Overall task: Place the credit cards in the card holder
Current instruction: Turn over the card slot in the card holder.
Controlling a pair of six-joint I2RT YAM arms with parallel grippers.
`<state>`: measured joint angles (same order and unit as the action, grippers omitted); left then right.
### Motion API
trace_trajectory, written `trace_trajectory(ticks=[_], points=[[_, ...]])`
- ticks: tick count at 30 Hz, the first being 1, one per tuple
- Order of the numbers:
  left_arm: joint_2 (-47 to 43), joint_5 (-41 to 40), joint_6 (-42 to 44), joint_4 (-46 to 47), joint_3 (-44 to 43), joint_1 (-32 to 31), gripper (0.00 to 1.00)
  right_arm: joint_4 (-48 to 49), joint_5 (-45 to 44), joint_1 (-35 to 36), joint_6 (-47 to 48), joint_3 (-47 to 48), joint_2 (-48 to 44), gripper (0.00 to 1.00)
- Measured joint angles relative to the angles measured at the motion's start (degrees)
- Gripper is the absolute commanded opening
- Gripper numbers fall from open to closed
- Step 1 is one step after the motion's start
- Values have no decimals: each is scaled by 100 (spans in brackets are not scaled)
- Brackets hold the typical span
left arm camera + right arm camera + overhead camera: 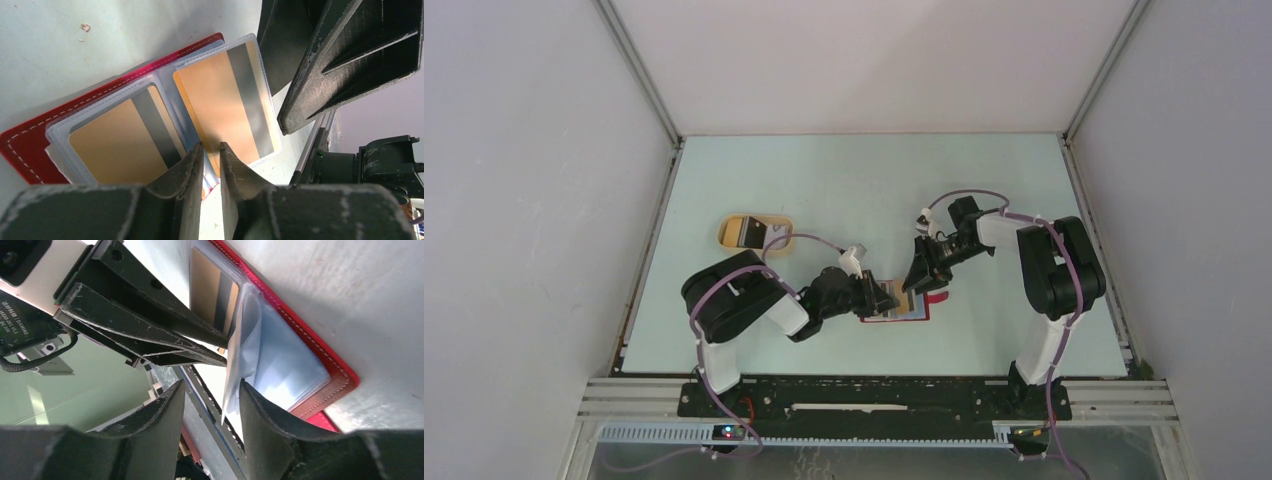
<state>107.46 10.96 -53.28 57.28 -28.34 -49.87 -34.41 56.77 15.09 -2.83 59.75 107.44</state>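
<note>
L end effector (212,148) slightly open at gold card (215,100) in card holder (25,145); R end effector (212,388) apart, just beside.

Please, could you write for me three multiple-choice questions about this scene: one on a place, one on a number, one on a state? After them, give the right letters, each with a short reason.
1. Where is the tan oval tray, seen from the card holder?
A. to its left and farther back
B. to its right, beside the right arm
C. lying on top of it

2. How many golden cards sit in the clear sleeves in the left wrist view?
A. none
B. two
C. five

3. In what state is the card holder?
A. snapped shut
B. lying open, its sleeves showing
C. standing on its edge

Answers:
1 A: the top view shows the tray up and to the left of the red holder.
2 B: there is one card in each of two sleeves, side by side.
3 B: both wrist views show its inside sleeves uncovered.
</note>
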Motion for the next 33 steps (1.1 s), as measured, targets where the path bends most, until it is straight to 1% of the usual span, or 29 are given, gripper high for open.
trace_trajectory(ticks=[2,7,12,13,17,23,30,33], points=[[-33,2,-24,-11,0,4,28,-4,109,9,11,0,0,48],[-164,33,-68,55,111,85,36,-9,376,39,35,0,0,48],[-214,140,-122,240,232,131,41,-13,518,70,39,0,0,45],[-214,157,-136,271,251,131,43,-11,540,70,39,0,0,44],[-232,214,-142,426,326,131,51,-11,616,70,37,0,0,43],[-376,293,-181,625,501,131,60,0,697,118,15,0,0,42],[-446,402,-192,916,553,131,66,15,793,153,-13,0,0,39],[-448,448,-225,997,551,131,71,24,804,155,-15,0,0,39]])
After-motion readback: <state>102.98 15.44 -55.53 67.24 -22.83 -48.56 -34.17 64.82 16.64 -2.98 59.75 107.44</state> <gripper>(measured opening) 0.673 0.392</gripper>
